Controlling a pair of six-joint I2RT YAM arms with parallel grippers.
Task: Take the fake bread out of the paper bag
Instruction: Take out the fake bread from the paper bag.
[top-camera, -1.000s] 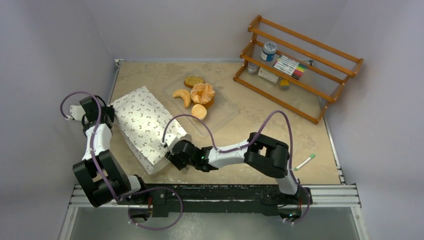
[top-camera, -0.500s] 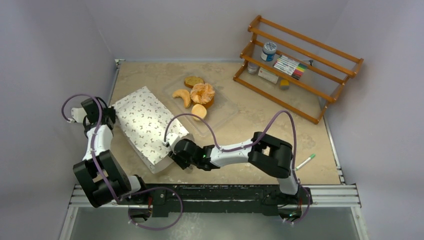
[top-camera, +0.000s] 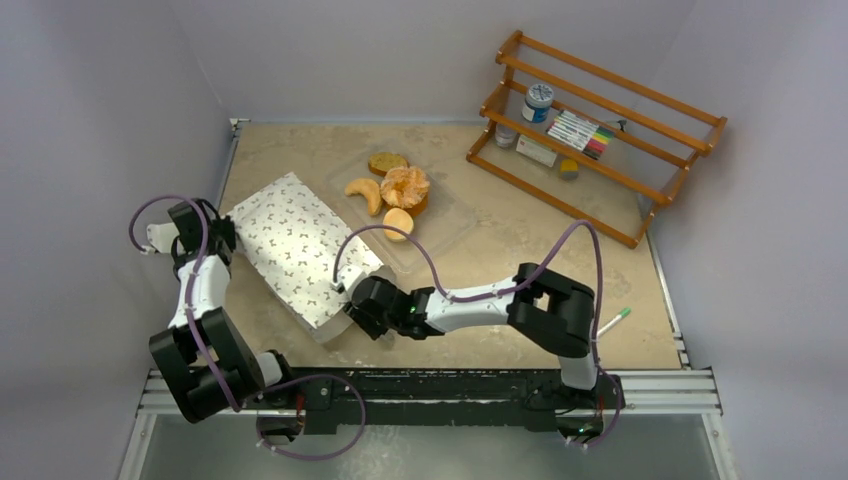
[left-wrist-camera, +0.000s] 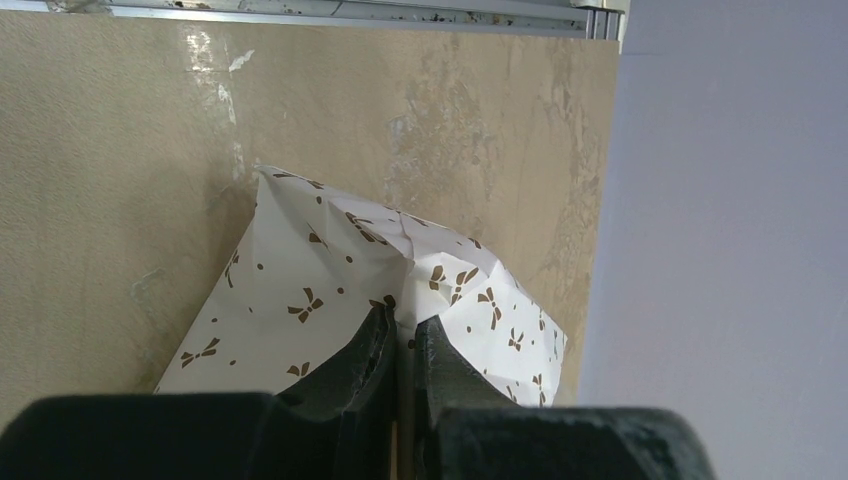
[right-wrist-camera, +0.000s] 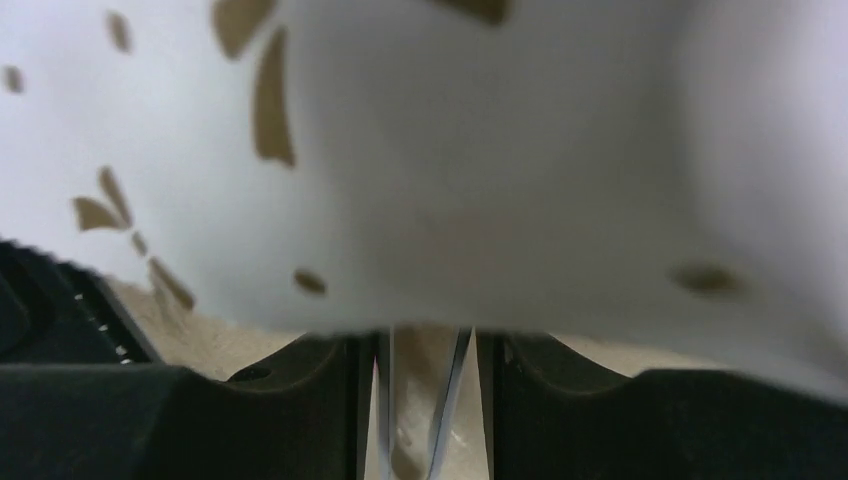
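The paper bag (top-camera: 295, 245) is held up at its far-left end over the left of the table, white with small brown marks. My left gripper (top-camera: 222, 237) is shut on its far-left end; the left wrist view shows the fingers (left-wrist-camera: 405, 322) pinching a fold of the bag (left-wrist-camera: 300, 290). My right gripper (top-camera: 352, 305) is at the bag's near open end, shut on metal tongs (right-wrist-camera: 425, 400) whose tips are hidden by the bag (right-wrist-camera: 480, 150). Fake bread sits on a clear tray (top-camera: 445, 228): a croissant (top-camera: 363, 192), a swirled bun (top-camera: 405, 185), a brown slice (top-camera: 386, 161) and a small roll (top-camera: 398, 222).
A wooden rack (top-camera: 590, 130) stands at the back right with a jar, markers and small items. A green pen (top-camera: 610, 323) lies near the right front edge. Grey walls close in on the left, back and right.
The right gripper and the bag's near end have shifted a little to the right. The left gripper has moved slightly nearer and rightward, still holding the bag's end.
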